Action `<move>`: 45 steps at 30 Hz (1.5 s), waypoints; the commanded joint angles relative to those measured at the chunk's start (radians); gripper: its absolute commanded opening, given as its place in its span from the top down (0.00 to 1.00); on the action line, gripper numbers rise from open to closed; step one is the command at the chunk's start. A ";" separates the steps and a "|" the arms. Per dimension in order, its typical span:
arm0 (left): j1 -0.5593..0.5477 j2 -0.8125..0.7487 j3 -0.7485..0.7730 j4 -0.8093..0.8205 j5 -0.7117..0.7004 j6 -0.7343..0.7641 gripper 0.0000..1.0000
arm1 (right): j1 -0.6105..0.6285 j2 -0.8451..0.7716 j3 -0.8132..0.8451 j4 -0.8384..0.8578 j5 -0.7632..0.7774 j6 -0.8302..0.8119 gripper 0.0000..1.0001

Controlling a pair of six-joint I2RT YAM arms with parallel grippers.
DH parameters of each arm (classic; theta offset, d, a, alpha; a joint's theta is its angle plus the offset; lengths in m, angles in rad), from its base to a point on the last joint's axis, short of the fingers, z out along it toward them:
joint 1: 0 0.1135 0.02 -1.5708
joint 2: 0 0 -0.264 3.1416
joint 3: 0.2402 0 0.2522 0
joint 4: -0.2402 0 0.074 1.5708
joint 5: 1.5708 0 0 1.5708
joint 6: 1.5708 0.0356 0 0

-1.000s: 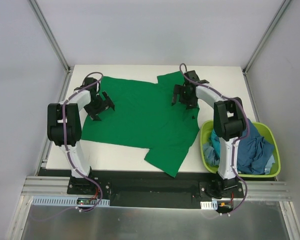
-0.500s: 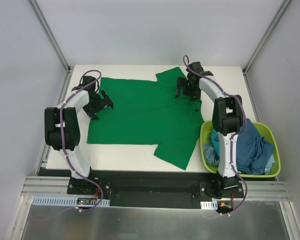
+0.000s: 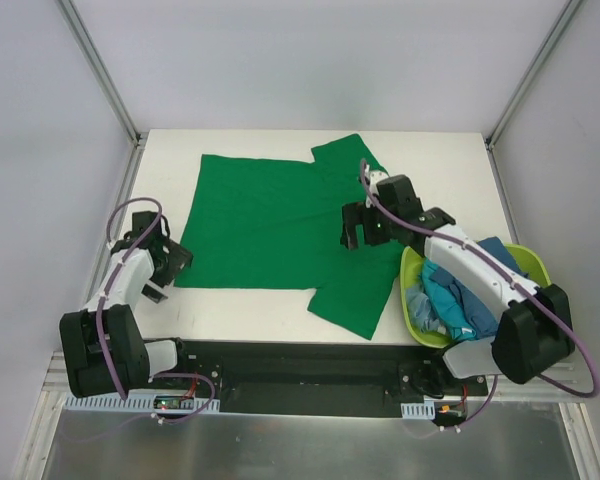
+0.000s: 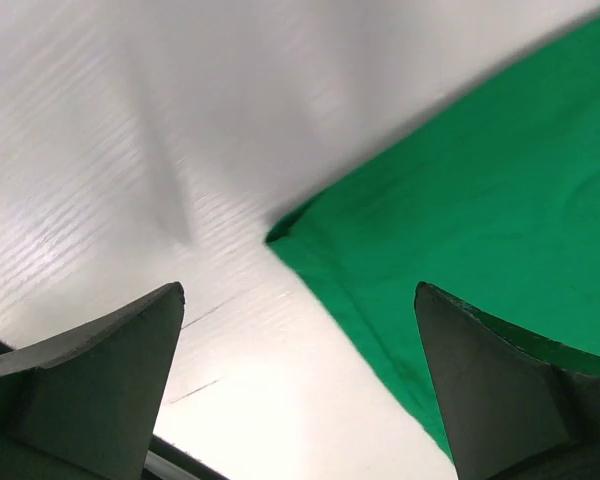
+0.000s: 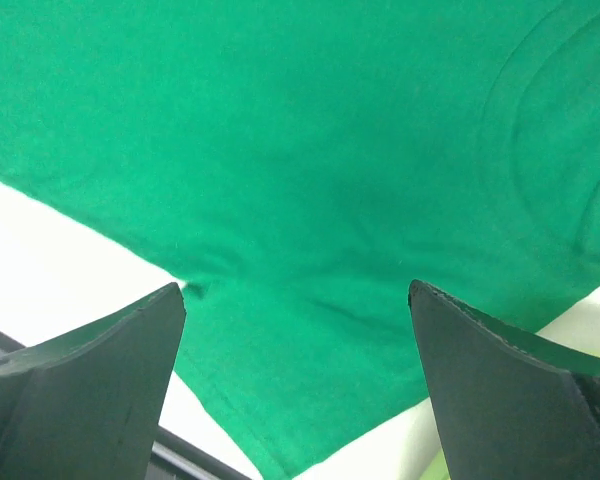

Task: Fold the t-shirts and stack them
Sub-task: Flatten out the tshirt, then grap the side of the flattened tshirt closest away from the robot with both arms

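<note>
A large bright green t-shirt (image 3: 270,225) lies spread flat on the white table (image 3: 450,160), one sleeve at the back (image 3: 345,158) and one at the front (image 3: 358,300). My left gripper (image 3: 165,262) is open and empty over the bare table just left of the shirt's front left corner (image 4: 280,235). My right gripper (image 3: 365,225) is open and empty, hovering over the shirt (image 5: 310,180) near its right side by the front sleeve. Blue and teal t-shirts (image 3: 455,295) lie heaped in the basket.
A lime-green plastic basket (image 3: 540,265) stands at the table's front right, under my right arm. Metal frame posts stand at the back corners (image 3: 110,90). The table's front edge (image 3: 240,325) runs just below the shirt's front sleeve.
Both grippers have let go of the shirt and pulled back toward me. The left one moved off the cloth to the table's left edge, the right one to the shirt's right side. The shirt lies unchanged.
</note>
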 commanded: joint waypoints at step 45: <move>0.024 0.143 -0.068 0.152 0.066 -0.080 1.00 | 0.569 0.018 -0.296 -0.203 0.099 0.160 0.25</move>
